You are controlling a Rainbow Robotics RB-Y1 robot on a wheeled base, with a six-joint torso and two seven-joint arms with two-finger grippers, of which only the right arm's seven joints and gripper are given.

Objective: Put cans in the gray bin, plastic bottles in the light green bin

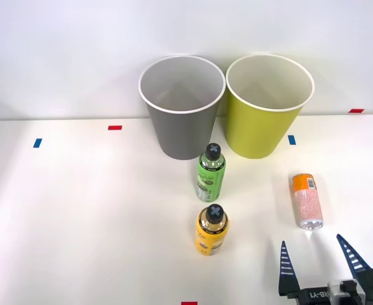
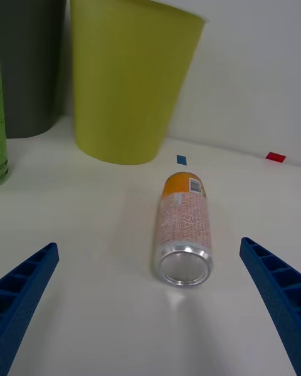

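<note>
The right pincer (image 1: 321, 260) hangs low over the near right part of the table (image 1: 78, 203), its two blue fingers spread wide with nothing between them. Just ahead of it lies the can (image 1: 307, 201), tipped on its side, orange top pointing away toward the bins and silver end (image 2: 183, 264) facing the pincer. Its long axis runs nearly straight out from the pincer (tilted only a little), so the spread fingers would flank the can's round sides if the arm went forward; the wrist view shows the can lying between the two fingers (image 2: 28, 285) and slightly beyond their tips, not touched.

The gray bin (image 1: 181, 111) stands at the back of the table, left of the green bin (image 1: 269, 108), the two almost rim to rim. The green bottle (image 1: 211, 173) and yellow bottle (image 1: 212, 230) stand upright left of the can, well apart from it. Likely next: advance, close on the can, carry it past the green bin to the gray one.
</note>
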